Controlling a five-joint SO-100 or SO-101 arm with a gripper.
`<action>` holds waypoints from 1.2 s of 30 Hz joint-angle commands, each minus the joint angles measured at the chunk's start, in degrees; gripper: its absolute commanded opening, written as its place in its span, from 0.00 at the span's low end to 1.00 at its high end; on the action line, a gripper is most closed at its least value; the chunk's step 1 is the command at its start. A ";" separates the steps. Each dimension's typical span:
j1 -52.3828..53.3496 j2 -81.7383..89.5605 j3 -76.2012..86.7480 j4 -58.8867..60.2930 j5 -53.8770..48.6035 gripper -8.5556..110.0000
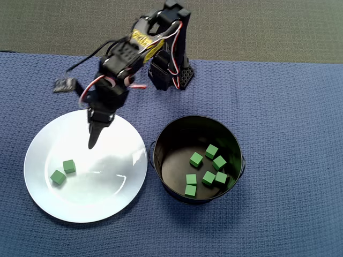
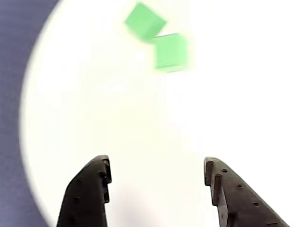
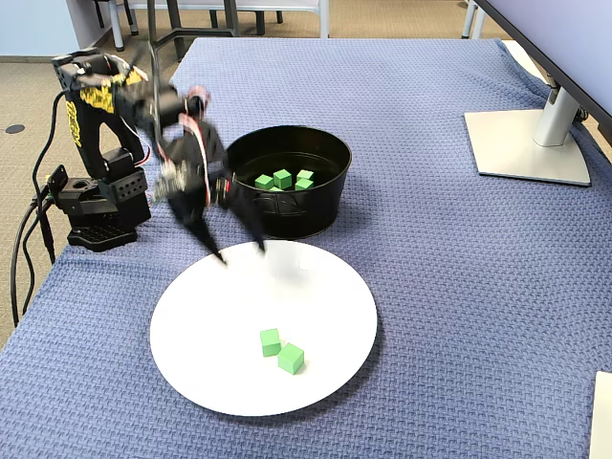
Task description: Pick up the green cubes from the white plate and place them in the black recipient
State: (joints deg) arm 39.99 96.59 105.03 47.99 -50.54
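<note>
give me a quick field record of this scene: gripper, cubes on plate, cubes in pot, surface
gripper: gripper open, empty, above the white plate, short of the cubes
cubes on plate: two green cubes, close together near the plate's left edge in the overhead view
cubes in pot: seven green cubes counted in the overhead view, e.g., lying on the floor of the black pot
layout: pot right of the plate in the overhead view, nearly touching it
surface: blue woven cloth
progress: two cubes left to move
</note>
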 commanded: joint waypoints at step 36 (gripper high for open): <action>0.18 -42.71 -45.44 9.76 -1.49 0.28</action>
State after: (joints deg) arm 40.08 53.96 65.74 57.13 -52.82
